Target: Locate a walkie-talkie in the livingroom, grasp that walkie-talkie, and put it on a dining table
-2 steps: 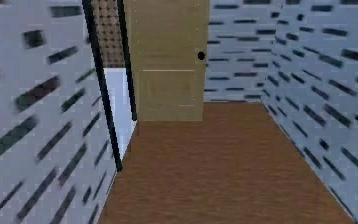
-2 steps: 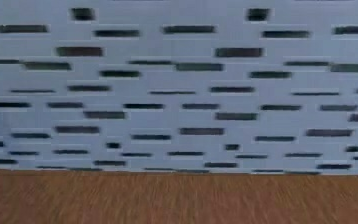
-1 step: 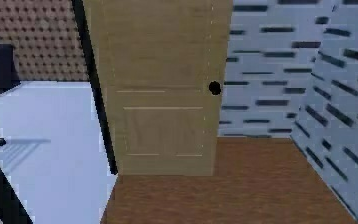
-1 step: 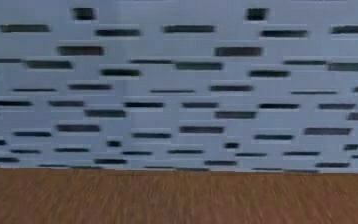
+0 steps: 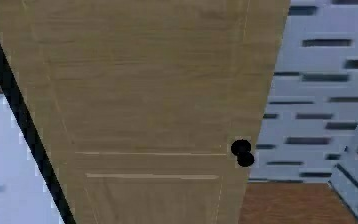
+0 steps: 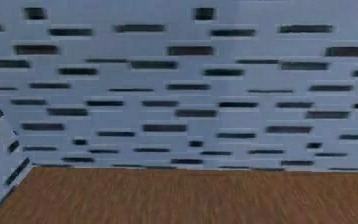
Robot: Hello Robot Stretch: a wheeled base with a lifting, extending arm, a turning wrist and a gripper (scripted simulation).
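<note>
Directly ahead, close up: a light-oak panelled wooden door (image 5: pixel 147 100), with a round black knob (image 5: pixel 243 152) near its right edge. Past the knob side stands a pale blue-white brick wall with scattered dark bricks (image 5: pixel 317 90). The same brickwork spans the arm side view above a brown wooden plank floor (image 6: pixel 177 195).

Where the walkie-talkie lies cannot be told, so its bearing and long axis relative to the gripper are unknown. The gripper's state cannot be told either.

Judgement: search phase, barely begun. The base likely needs to turn clear of the door and look elsewhere.

No legible writing or labels on door or wall.
</note>
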